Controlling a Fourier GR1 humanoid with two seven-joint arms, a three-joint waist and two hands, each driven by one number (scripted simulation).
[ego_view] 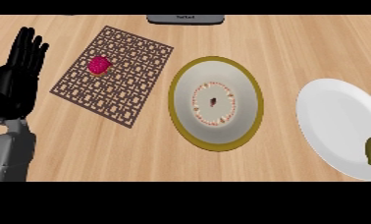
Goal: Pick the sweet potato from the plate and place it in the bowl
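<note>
Lower left, nearest me: grey forearm (14, 152) coming in from the edge, my left hand (18, 83) above it, fingers straight and up, side by side, touching nothing. It is parked well apart from everything in the task, so I read it as resting and out of the way. My right hand does not show at all.

White plate (330, 115) is at far right, cut off by the edge. An olive-brown sliver (368, 150) on its lower right is probably the sweet potato. Most of it is out of frame, so I can't tell its shape or how it lies.

Bowl (239, 78) with a yellow rim sits mid-counter, just left of the plate and not touching it, nothing in it. That makes a short carry, and the plate's side suits the right hand.

Brown lattice placemat (134, 85) is left of the bowl, with a small pink-red item (100, 65) on it. Can't say what it is; likely a distractor. Dark grey object (185, 19) at the top edge is cut off, its label unreadable.
</note>
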